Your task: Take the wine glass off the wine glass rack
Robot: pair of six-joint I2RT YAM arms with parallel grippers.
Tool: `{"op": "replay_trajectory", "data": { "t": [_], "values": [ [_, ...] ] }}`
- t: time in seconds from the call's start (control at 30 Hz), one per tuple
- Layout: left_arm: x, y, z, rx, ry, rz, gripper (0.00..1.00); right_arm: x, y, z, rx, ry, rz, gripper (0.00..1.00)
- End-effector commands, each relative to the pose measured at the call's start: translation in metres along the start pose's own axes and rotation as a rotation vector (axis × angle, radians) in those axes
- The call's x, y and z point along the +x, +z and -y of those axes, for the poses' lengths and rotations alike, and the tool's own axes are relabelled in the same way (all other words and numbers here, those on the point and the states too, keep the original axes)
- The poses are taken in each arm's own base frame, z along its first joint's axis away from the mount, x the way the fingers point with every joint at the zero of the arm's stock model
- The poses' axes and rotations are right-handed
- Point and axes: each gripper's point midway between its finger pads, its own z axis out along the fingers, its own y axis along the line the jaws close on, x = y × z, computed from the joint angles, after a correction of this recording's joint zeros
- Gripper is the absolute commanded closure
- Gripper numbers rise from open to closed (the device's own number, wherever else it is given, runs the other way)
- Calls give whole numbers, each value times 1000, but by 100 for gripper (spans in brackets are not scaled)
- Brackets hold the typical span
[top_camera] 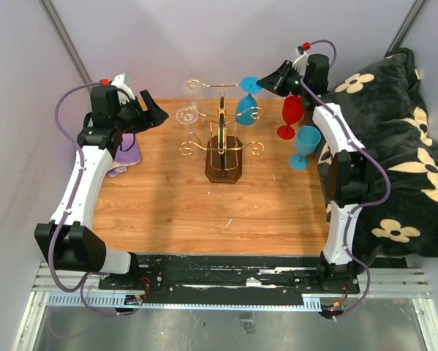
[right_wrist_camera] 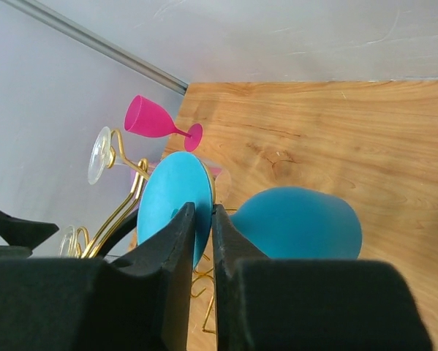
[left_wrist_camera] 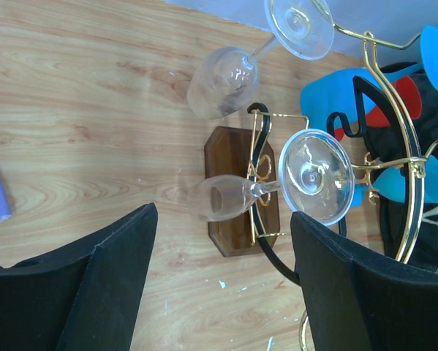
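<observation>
The wine glass rack point(top_camera: 222, 142) stands mid-table on its dark wooden base point(top_camera: 224, 168); the base also shows in the left wrist view point(left_wrist_camera: 237, 219). A blue wine glass point(top_camera: 247, 106) hangs upside down on its right side. My right gripper point(top_camera: 272, 80) is shut on the edge of that glass's round foot point(right_wrist_camera: 164, 205), with the bowl point(right_wrist_camera: 299, 223) just beyond the fingers. Two clear glasses point(top_camera: 187, 115) point(top_camera: 191, 88) hang on the left side. My left gripper point(top_camera: 157, 113) is open and empty, facing the nearer clear glass point(left_wrist_camera: 229, 197).
A red glass point(top_camera: 291, 117) and a second blue glass point(top_camera: 305, 146) stand on the table right of the rack. A pink glass point(right_wrist_camera: 156, 121) shows beyond the rack. A purple cloth point(top_camera: 127, 157) lies at the left. A black flowered blanket point(top_camera: 394, 146) covers the right edge.
</observation>
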Motion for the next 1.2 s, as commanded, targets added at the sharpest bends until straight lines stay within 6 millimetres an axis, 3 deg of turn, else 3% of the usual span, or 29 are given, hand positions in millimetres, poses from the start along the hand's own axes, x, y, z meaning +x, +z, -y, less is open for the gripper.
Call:
{"op": "replay_trajectory", "data": {
  "t": [0.0,0.13,0.37,0.7,0.8,0.97,1.17],
  "values": [
    [-7,-2,11,41,5,22,21,0,-4,-24,-49,-28,-12,94],
    [-10,-5,12,40,8,32,21,-8,-9,-26,-50,17,15,99],
    [-6,-6,9,30,-10,44,21,-47,-15,-35,-132,173,183,99],
    [-8,-11,9,25,2,57,21,-72,-8,-36,-145,183,272,99],
    [-8,-10,10,31,-2,56,21,-71,2,-35,-166,191,244,99],
    [-5,-9,10,34,-4,46,21,-57,18,-49,-208,176,174,99],
    [-7,-13,10,29,10,55,21,-31,6,-76,-248,143,106,99]
  ]
}}
